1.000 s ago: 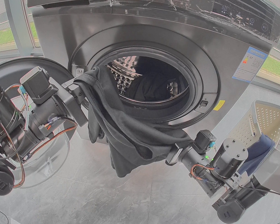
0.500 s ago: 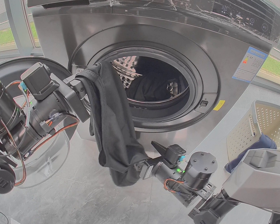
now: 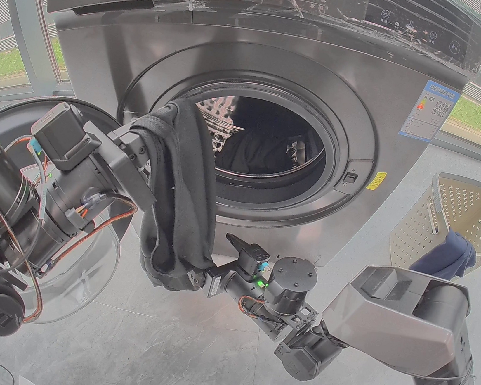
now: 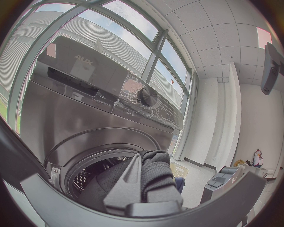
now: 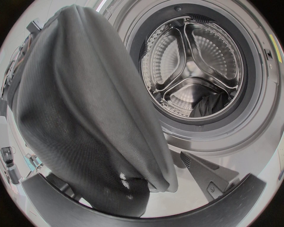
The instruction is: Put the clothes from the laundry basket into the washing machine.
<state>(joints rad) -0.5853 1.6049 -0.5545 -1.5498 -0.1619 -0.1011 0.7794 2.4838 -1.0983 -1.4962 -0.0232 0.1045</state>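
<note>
Charcoal cloth is dominating the head view: a dark grey garment (image 3: 184, 194) is hanging in front of the washing machine (image 3: 329, 67), with its long axis running almost straight from 12 o'clock down to 6 o'clock. Its upper end is bunching at the 9 o'clock edge of the open drum mouth (image 3: 259, 140), where the left gripper (image 3: 141, 141) is pinching it between its jaws. Its lower end is folding into a lump at 6 o'clock, touching the right gripper (image 3: 202, 279). More dark clothes (image 3: 253, 145) are lying inside the drum. The round door (image 3: 21, 118) is standing open at 9 o'clock of the machine. At 3 o'clock, the laundry basket (image 3: 469, 204) is sitting on the floor, well apart from the garment, with a blue piece of clothing (image 3: 446, 257) draping over its near rim.

From the left wrist view, the jaws are pressing on a thick roll of the garment (image 4: 156, 174), and the rest of the cloth is trailing away toward the drum mouth.

From the right wrist view, the garment (image 5: 82, 112) is hanging as one long fold beside the drum (image 5: 192, 59), and the dark clothes (image 5: 210, 105) are resting in its low part. Cloth is covering much of this gripper, but its jaws are spread wide, not pinching.
</note>
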